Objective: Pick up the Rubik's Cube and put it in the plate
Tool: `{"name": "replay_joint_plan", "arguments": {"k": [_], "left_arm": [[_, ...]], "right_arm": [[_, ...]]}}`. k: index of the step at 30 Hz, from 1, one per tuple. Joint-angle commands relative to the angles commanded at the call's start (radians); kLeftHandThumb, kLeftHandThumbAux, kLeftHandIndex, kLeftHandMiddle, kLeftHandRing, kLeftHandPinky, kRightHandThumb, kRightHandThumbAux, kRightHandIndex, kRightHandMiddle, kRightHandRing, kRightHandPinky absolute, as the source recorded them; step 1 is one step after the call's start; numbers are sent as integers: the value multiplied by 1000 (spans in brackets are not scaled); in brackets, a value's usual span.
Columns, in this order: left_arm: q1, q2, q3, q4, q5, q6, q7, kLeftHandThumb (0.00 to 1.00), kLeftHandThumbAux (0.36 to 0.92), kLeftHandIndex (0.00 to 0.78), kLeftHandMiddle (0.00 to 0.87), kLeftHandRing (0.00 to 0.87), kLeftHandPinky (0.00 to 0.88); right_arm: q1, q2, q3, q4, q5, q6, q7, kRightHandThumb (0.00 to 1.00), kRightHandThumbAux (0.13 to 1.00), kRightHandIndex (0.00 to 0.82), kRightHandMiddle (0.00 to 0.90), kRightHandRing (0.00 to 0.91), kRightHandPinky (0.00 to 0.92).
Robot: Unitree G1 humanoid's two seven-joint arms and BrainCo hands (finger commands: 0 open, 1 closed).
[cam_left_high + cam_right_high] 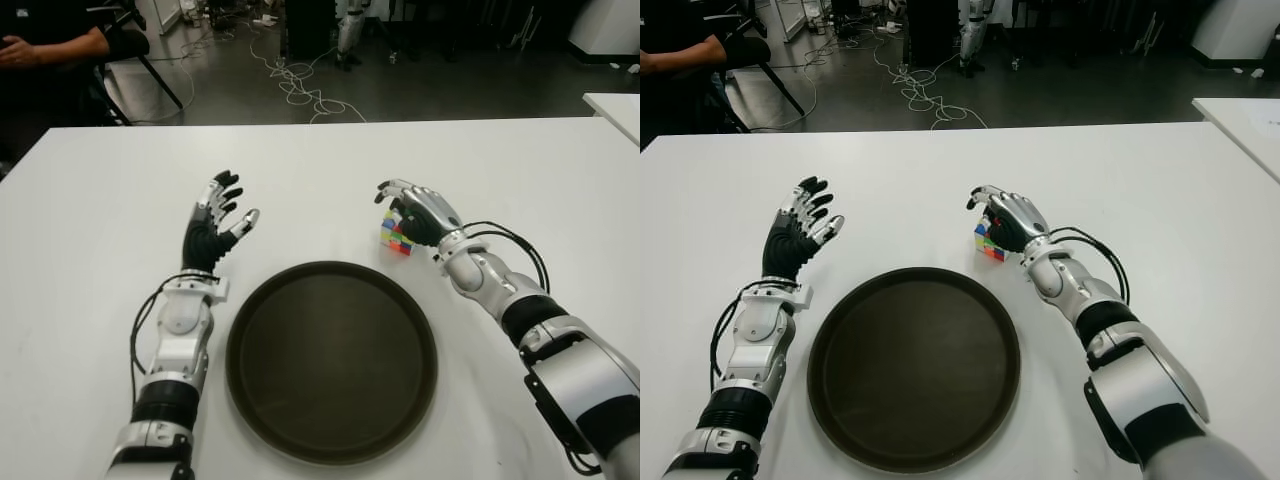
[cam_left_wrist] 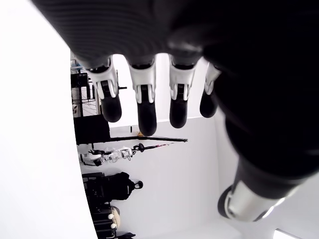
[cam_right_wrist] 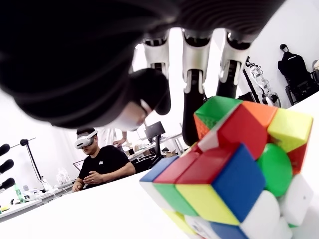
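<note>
**Right hand poised over the cube, grasp not yet made**

The Rubik's Cube (image 1: 397, 235) sits on the white table (image 1: 520, 170) at about one o'clock from the dark round plate (image 1: 331, 360), just beside its rim but outside it. The right hand (image 1: 421, 213) arches over the cube from the side away from the plate — fingers (image 3: 193, 74) half-curled and hanging down behind it, thumb alongside. In the right wrist view the fingertips reach down behind the cube, but it looks cupped rather than gripped, and it appears to rest on the table.

The left hand (image 1: 214, 225) shows at ten o'clock from the plate, fingers spread and holding nothing.

The step in hand looks like the reach-and-grasp. The next move calls for closing fingers and thumb on opposite faces, then a short lift and carry toward seven o'clock — over the rim and into the plate.
</note>
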Motion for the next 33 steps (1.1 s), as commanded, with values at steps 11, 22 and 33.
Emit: {"name": "replay_joint_plan", "arguments": {"k": [11,22,33], "left_arm": [[-4,0,-3,1,2,1,-1,45,758,81,157,135,101],[-8,5,-2,9,9,13,4,40,746,72,145,128,106],[-6,7,-5,3,15,1,3,51,744,76,151,134,109]], "right_arm": [[-10,-4,9,7,-13,17,16,934,678,377,431,491,351],[-18,-4,8,14,-8,33,33,692,737,396,243,272,294],[-22,-10,14,14,-14,35,42,673,741,395,216,235,258]]}}
